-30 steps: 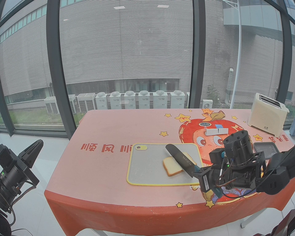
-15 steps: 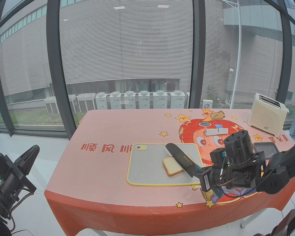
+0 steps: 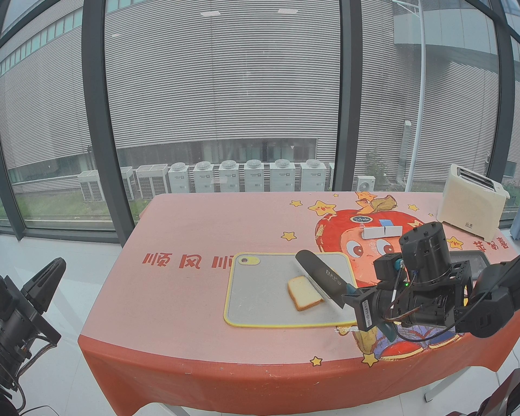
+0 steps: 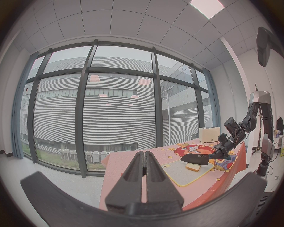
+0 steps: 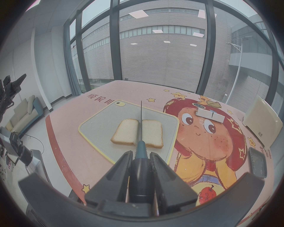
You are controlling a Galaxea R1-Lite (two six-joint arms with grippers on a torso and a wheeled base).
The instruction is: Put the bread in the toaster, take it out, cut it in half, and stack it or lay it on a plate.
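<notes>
One cutting board [image 3: 260, 295] near the table's [image 3: 189, 227] front edge carries the bread [image 3: 303, 293]; your right jaws clamp the knife [image 3: 322, 273] above it, and your left jaws are pressed together, empty.

Premises: a test room in an office-type building. Behind the table [image 3: 216, 227], floor-to-ceiling glazing [image 3: 216, 97] in dark frames faces a louvred facade and a row of outdoor air-conditioning units [image 3: 227, 176]. Above the table is a suspended tile ceiling [image 4: 118, 20] with panel lights [image 4: 207, 6]. On the table, a toaster [image 3: 471, 201] and a cutting board [image 3: 260, 292] are the kitchen items noted.
</notes>
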